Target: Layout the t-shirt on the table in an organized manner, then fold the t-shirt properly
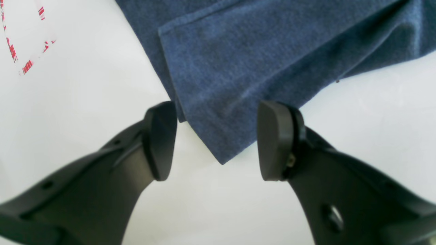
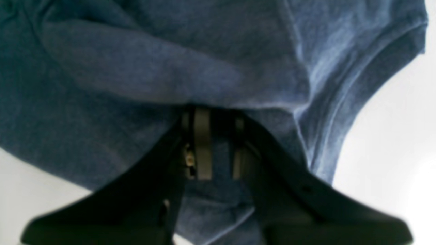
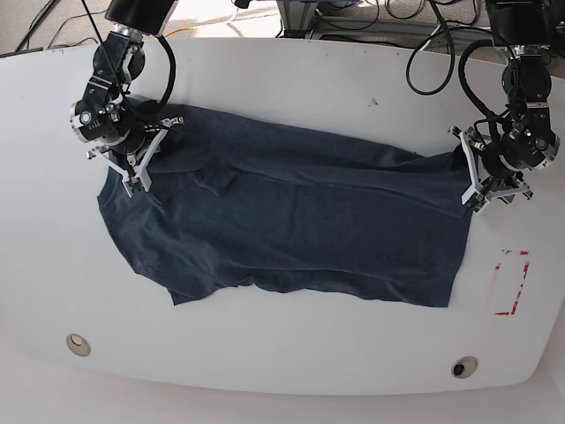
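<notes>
Two black fingers [image 1: 160, 143] of the left gripper [image 1: 217, 141] fill the foreground of the left wrist view, spread apart with nothing between them. Just beyond their tips lies a pointed corner of the t-shirt [image 1: 238, 68], dark navy-blue cloth with a folded hem edge, resting flat on the white bench [image 1: 374, 112]. Part of a red rectangle outline [image 1: 20, 51] shows on the bench at the upper left of this view.

Seen from the right wrist, the right gripper [image 2: 218, 146] is clenched on a bunched fold of the t-shirt [image 2: 136, 78], with cloth pinched between its pale pads [image 2: 202, 146]. Fabric drapes over and around the fingers, and a hemmed edge curves down on the right against the bench [image 2: 391, 136].

From the base view, the t-shirt [image 3: 300, 230] lies spread lengthwise across the middle of the bench [image 3: 282, 353], mostly flat with some wrinkles. The right gripper [image 3: 134, 172] sits at the shirt's left end, grasping the cloth near the far corner. The left gripper [image 3: 481, 181] hovers released at the shirt's right edge. The red rectangle outline [image 3: 512, 283] is marked to the right of the shirt, apart from it. Two round grommet holes, a left grommet hole [image 3: 78, 344] and a right grommet hole [image 3: 463, 366], sit near the front edge.
</notes>
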`<action>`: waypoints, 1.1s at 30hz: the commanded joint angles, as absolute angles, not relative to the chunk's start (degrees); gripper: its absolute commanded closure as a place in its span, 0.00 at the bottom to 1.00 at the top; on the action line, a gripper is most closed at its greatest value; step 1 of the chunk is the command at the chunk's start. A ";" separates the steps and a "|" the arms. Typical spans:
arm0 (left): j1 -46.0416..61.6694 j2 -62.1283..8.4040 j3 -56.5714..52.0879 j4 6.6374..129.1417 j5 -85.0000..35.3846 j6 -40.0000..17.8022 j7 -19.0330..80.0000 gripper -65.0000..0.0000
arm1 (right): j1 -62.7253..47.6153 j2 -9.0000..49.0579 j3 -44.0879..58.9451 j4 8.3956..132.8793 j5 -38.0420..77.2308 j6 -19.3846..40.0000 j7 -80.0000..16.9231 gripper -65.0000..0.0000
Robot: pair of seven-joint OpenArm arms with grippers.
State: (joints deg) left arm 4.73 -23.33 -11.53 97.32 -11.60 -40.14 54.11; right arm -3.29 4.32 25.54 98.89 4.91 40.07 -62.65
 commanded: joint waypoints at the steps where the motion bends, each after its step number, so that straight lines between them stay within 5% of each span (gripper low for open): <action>1: 4.00 -24.22 -11.82 98.07 -11.91 -40.00 53.23 0.47 | 0.66 4.97 25.63 98.33 5.76 40.00 -61.05 0.87; 18: 4.00 -24.22 -11.91 98.07 -11.91 -40.00 53.23 0.47 | 14.73 4.97 25.54 87.87 5.67 40.00 -61.32 0.87; 33: 3.91 -20.79 -16.22 102.11 -12.00 -40.00 51.56 0.46 | 2.51 10.15 25.98 112.04 5.58 40.00 -69.85 0.85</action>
